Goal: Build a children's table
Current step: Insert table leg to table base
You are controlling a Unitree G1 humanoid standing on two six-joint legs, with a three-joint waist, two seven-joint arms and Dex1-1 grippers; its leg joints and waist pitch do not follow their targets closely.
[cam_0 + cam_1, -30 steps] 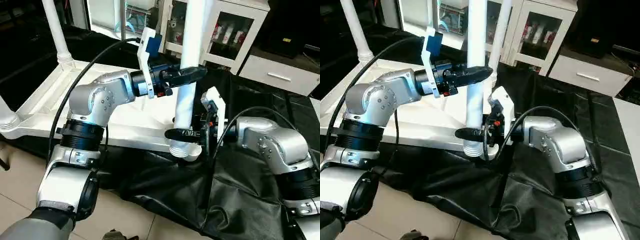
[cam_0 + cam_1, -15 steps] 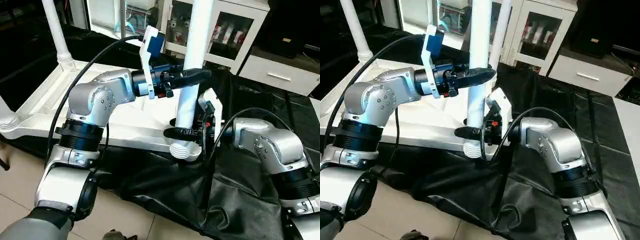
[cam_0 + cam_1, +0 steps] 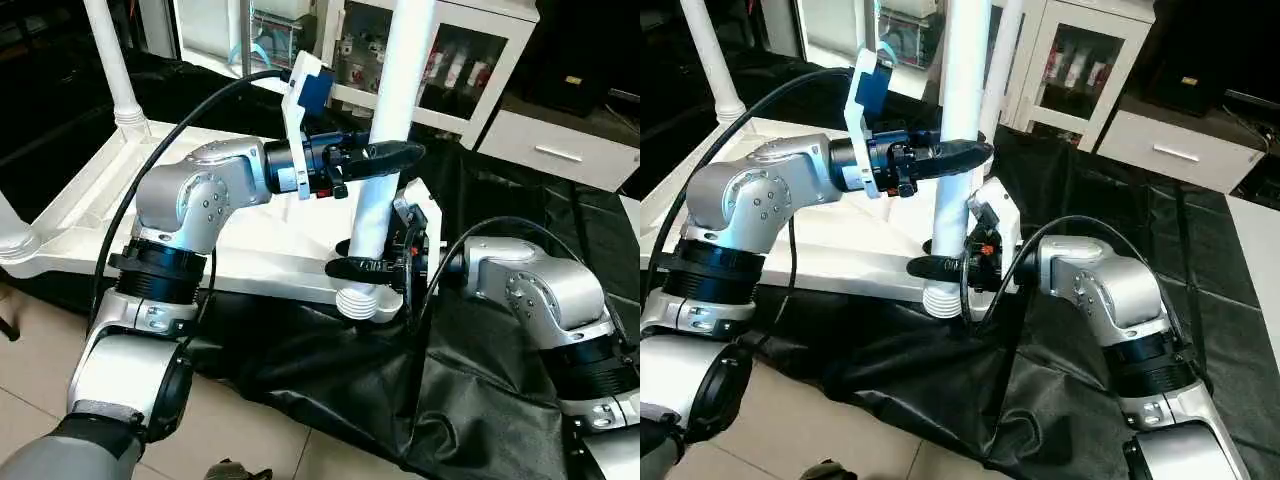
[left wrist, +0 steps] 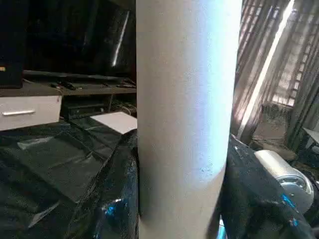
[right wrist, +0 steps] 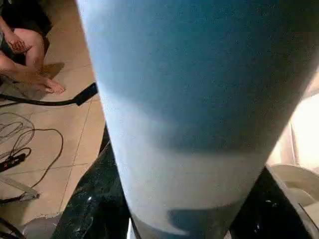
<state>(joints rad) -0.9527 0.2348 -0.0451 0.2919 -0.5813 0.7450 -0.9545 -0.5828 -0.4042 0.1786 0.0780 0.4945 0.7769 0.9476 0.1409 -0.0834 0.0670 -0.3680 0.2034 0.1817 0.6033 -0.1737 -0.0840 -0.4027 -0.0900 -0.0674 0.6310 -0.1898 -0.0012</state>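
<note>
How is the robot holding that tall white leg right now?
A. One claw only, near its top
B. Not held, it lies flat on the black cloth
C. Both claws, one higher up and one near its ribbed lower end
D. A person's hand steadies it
C: the left claw grips the leg higher up, the right claw just above its ribbed lower end.

An upside-down tabletop [image 3: 90, 200] is laid on a draped work table [image 3: 480, 390], with two legs [image 3: 112, 62] set upright in its left corner sockets. At its near right corner, another leg [image 3: 385, 150] is held upright, slightly tilted, between the left gripper [image 3: 385, 152] above and the right gripper [image 3: 362, 266] below. Cabinets [image 3: 470, 60] are placed behind.
</note>
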